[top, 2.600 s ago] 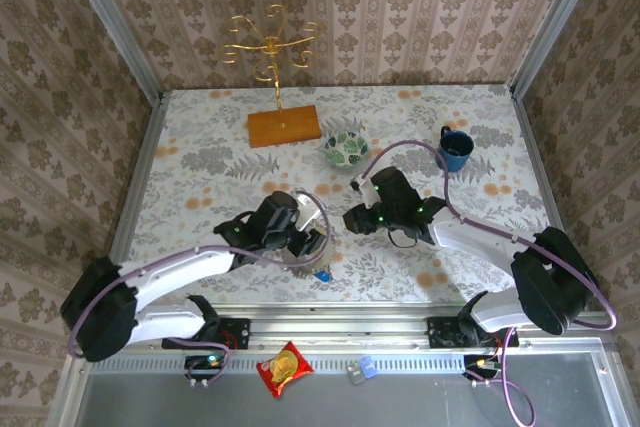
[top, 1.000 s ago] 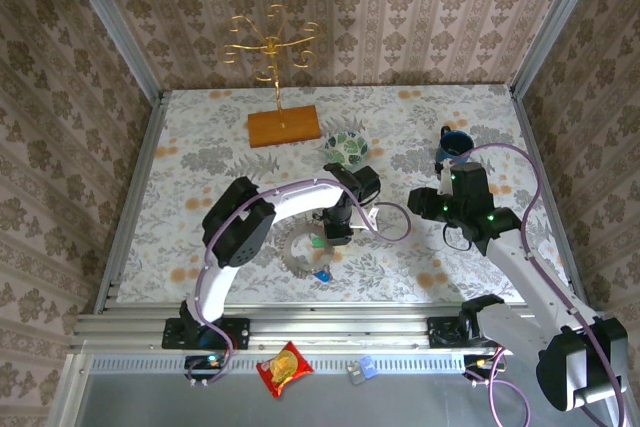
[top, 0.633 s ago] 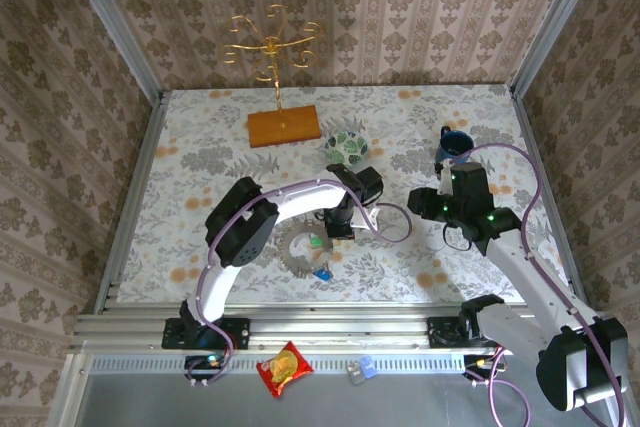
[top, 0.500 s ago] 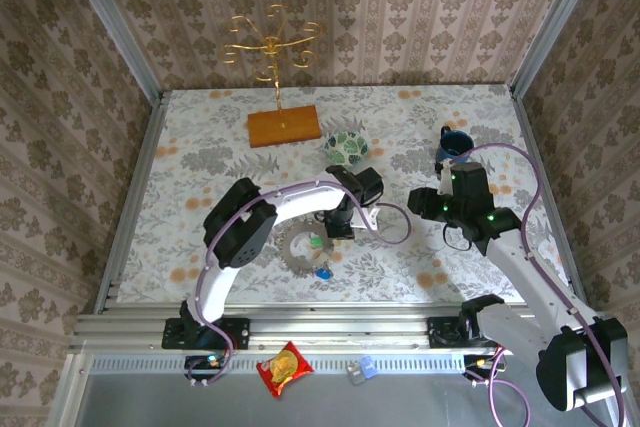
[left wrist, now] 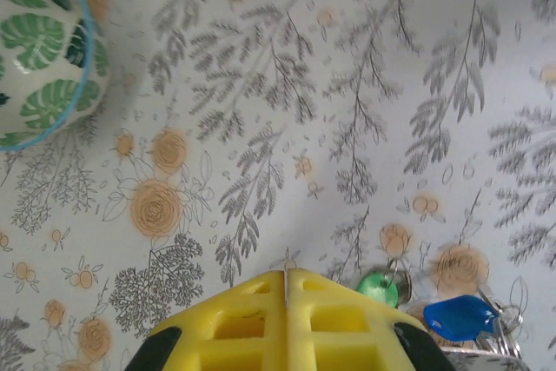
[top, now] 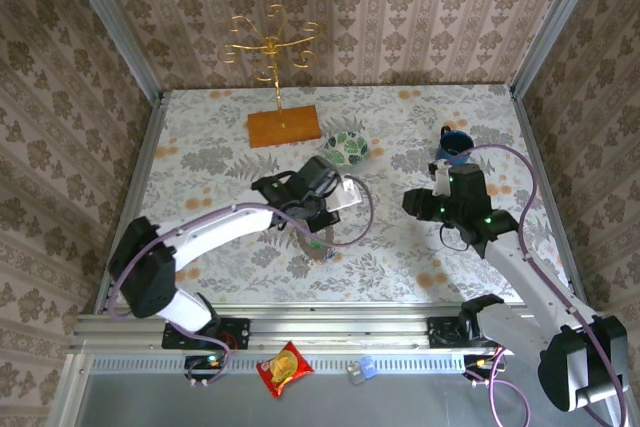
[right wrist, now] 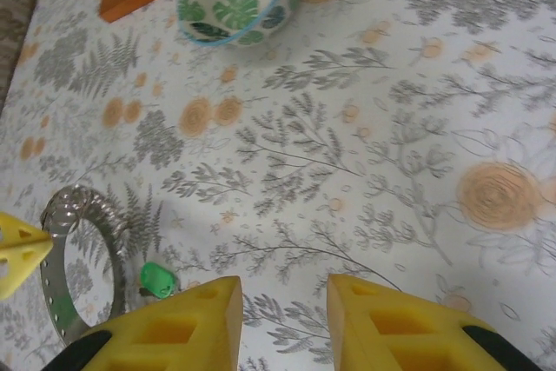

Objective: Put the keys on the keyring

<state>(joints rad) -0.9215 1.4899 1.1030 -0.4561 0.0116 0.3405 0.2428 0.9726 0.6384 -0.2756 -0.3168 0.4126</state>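
Our left gripper (left wrist: 285, 288) has its jaws pressed together, with nothing between them that we can make out. Our right gripper (right wrist: 284, 301) hangs with its jaws partly open and empty. Below both spreads the flowered surface (top: 200, 137). On it, at about nine o'clock from the right gripper in the top view, the keyring (right wrist: 85, 199) lies flat. The green key (right wrist: 156, 280) sits just beside the ring's band at its four o'clock; we cannot tell whether they touch. The blue key (left wrist: 460, 317) lies near the green one, at its four o'clock in the left wrist view. We judge the ring stiff, thin and awkward to lift while flat, so its rim is the place to pinch. The keys look light with slick blades, best held by their plastic heads.
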